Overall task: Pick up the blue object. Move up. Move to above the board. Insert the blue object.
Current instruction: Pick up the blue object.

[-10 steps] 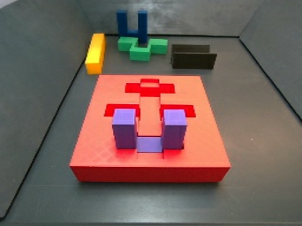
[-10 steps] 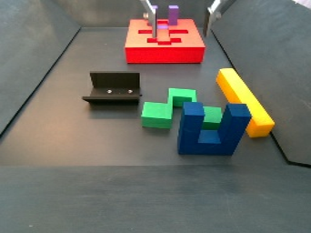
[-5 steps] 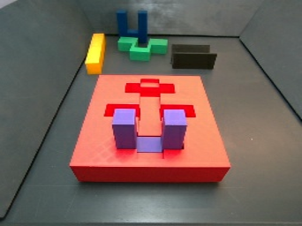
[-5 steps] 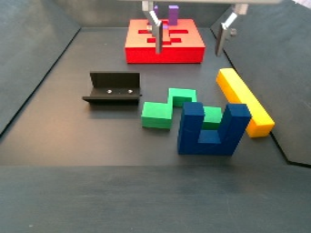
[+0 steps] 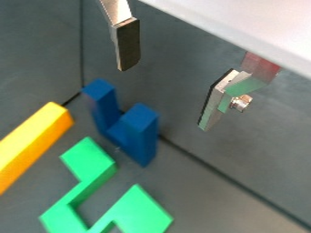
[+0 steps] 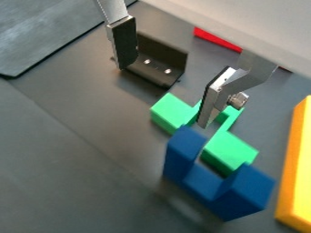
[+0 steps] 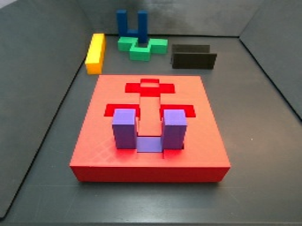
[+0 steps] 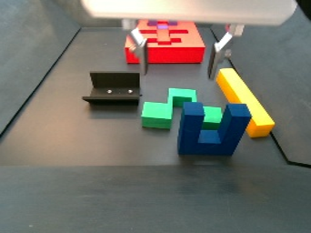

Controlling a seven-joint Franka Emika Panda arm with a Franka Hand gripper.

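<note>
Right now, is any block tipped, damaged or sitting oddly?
Nothing stands out. The blue object stands upright on the floor beside the green block, the purple block sits upright in the board, and the open gripper hangs empty above the floor.

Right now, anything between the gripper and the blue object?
The green block lies between the gripper, open, and the blue object in a side view. The gripper hangs above the floor, short of the blue object; nothing is in its jaws.

Dark floor (image 8: 73, 136) bears the board (image 7: 147, 132), blue object (image 8: 214, 128), fixture (image 8: 112, 88); pincer (image 8: 179, 58) above.
</note>
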